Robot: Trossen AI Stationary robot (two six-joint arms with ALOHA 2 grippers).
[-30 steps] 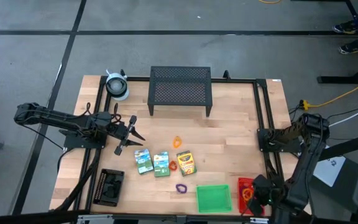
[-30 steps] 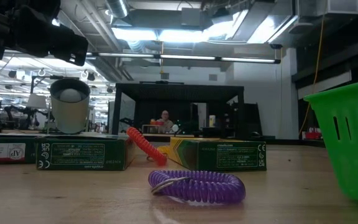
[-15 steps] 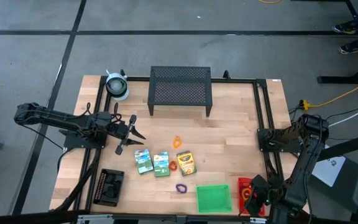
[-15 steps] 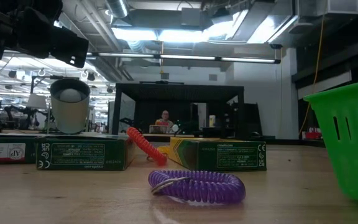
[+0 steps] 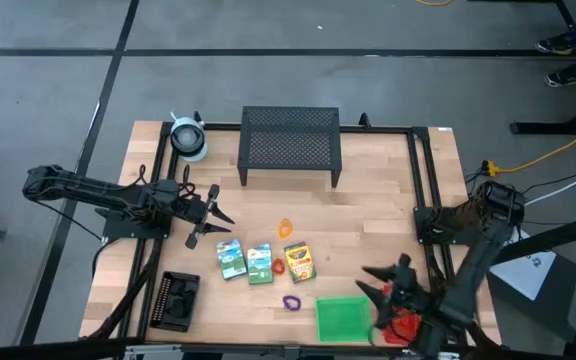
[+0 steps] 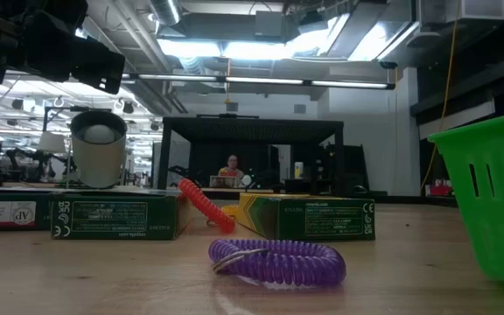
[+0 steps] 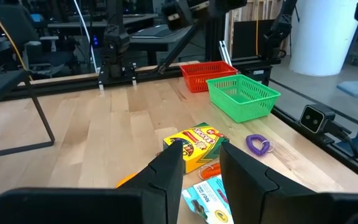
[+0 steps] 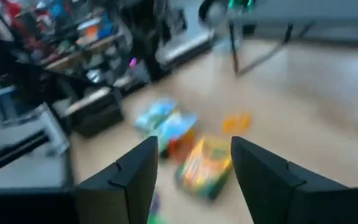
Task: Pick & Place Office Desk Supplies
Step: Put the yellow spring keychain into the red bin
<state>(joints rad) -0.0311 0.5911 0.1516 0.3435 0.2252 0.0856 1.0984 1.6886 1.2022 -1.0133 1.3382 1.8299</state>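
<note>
Right gripper (image 5: 372, 283): fingers spread, empty, above the near right table area between green tray (image 5: 344, 319) and red tray (image 5: 401, 321).
Left gripper (image 5: 213, 217): fingers spread, empty, at table's left-centre, just beside the card boxes.
2 green-white card boxes (image 5: 231, 258) and (image 5: 260, 264): flat, side by side, centre of table.
Crayon box (image 5: 299, 261): flat, just right of the card boxes.
Orange loops (image 5: 285, 229) and (image 5: 278, 267): 1 behind the crayon box, 1 touching its left edge.
Purple loop (image 6: 276, 262): near edge, left of green tray.
Black tray (image 5: 177, 301): near left corner.
</note>
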